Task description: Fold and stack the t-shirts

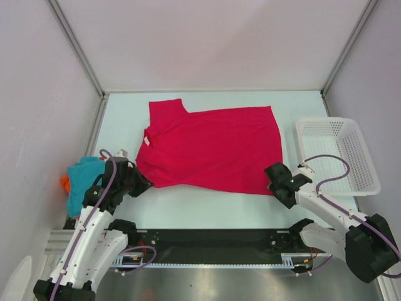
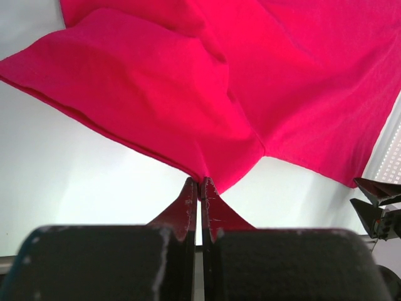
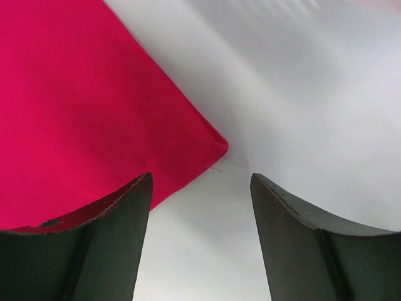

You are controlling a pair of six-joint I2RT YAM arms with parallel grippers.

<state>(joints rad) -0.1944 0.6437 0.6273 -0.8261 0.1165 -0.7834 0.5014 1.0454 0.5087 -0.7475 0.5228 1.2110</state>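
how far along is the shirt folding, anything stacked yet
Done: the teal shirt and orange shirt are folded and stacked at the table's left edge. The crimson shirt lies mostly spread on the table, with one left part lapped over.
In hand: the left gripper is shut on its near-left edge. The right gripper hangs open beside the near-right corner, gripping nothing.
Left: finishing this fold, then putting the crimson shirt on the stack.

A robot lab cell: blank white panels (image 1: 213, 44), aluminium posts (image 1: 76, 47), arms (image 1: 326, 210) bolted to a rail (image 1: 213, 241)

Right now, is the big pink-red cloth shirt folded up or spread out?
Spread out: the crimson-pink cloth t-shirt lies wide across the pale table, no neat fold yet.
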